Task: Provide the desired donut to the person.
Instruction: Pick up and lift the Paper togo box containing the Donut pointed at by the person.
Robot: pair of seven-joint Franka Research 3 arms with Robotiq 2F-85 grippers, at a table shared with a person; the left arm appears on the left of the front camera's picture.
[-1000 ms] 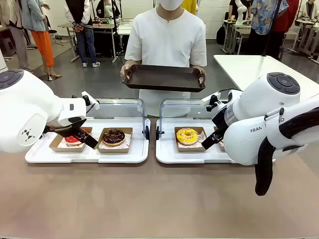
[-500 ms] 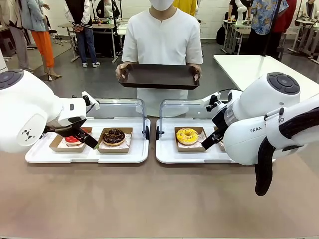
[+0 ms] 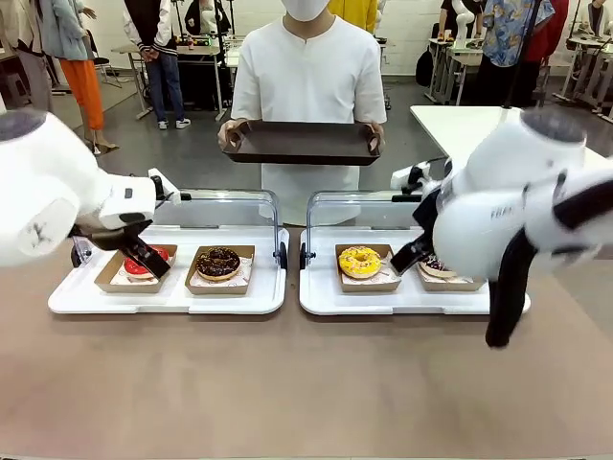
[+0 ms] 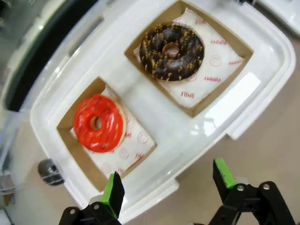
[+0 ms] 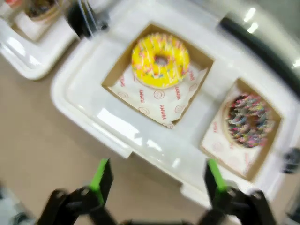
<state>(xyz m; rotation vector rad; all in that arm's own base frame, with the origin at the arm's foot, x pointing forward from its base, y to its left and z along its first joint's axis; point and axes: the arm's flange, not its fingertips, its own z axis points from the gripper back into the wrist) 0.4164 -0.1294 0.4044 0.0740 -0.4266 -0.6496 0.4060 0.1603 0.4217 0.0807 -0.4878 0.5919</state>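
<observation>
Both arms just drew back, left gripper (image 4: 168, 180) and right gripper (image 5: 158, 176) wide and empty; red donut (image 4: 98, 123), chocolate donut (image 4: 172, 51), yellow donut (image 5: 160, 60) and sprinkled donut (image 5: 248, 119) sit boxed, person (image 3: 305, 77) holding brown tray (image 3: 302, 142) ready, so nothing picked yet.

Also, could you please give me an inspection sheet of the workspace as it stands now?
Surface: brown table carrying a left white tray and a right white tray, with clear lids raised behind them.
Job's things: red donut and chocolate donut boxed on the left white tray; yellow donut and sprinkled donut boxed on the right white tray; the person at the far side holds a dark tray.
Clutter: nothing seen.
Grippers: left tool open, holding nothing; right tool open, holding nothing.
Cables: black cable loop hanging off the right arm.
Surroundings: other people and tables behind the person.
</observation>
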